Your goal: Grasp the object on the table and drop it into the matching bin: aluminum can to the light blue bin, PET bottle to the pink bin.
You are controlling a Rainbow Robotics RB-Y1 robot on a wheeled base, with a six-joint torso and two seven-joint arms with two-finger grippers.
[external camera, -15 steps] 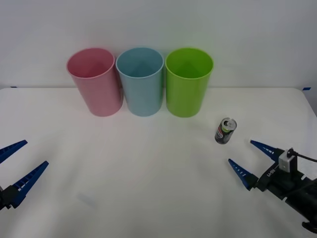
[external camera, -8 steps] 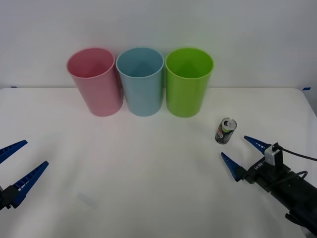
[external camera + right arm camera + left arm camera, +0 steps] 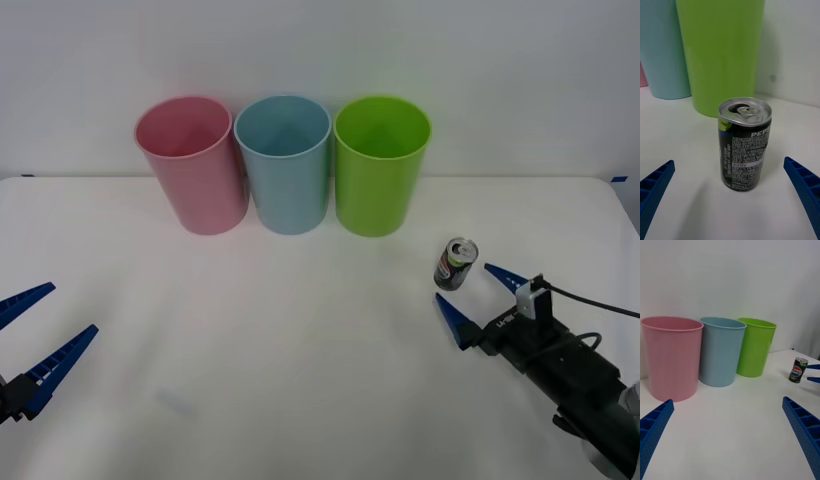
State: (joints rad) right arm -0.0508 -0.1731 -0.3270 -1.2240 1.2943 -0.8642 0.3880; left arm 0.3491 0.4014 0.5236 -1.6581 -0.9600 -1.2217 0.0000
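Now closing in: right hand (image 3: 473,291) spread wide, low on the surface (image 3: 300,340), fingertips just short of the can (image 3: 456,264), lined up to pass either side. Can upright, just fwd-right of the green bin (image 3: 381,165), well apart from the blue bin (image 3: 285,163) and pink bin (image 3: 192,163) further left. From the right wrist cam, can (image 3: 745,144) centred between the fingers (image 3: 655,185), tab end up. Left hand (image 3: 30,340) also spread, holding nothing, parked at near-left edge of surface.

Risks, judged from here: light, prob. empty can, so a fingertip clipping it on approach could tip or roll it. Closing too shallow could pinch the front curve and squirt it out twd green bin. Squeezing hard could dent it. Later, green bin sits next to blue, so a drop short of target would land in the wrong one.
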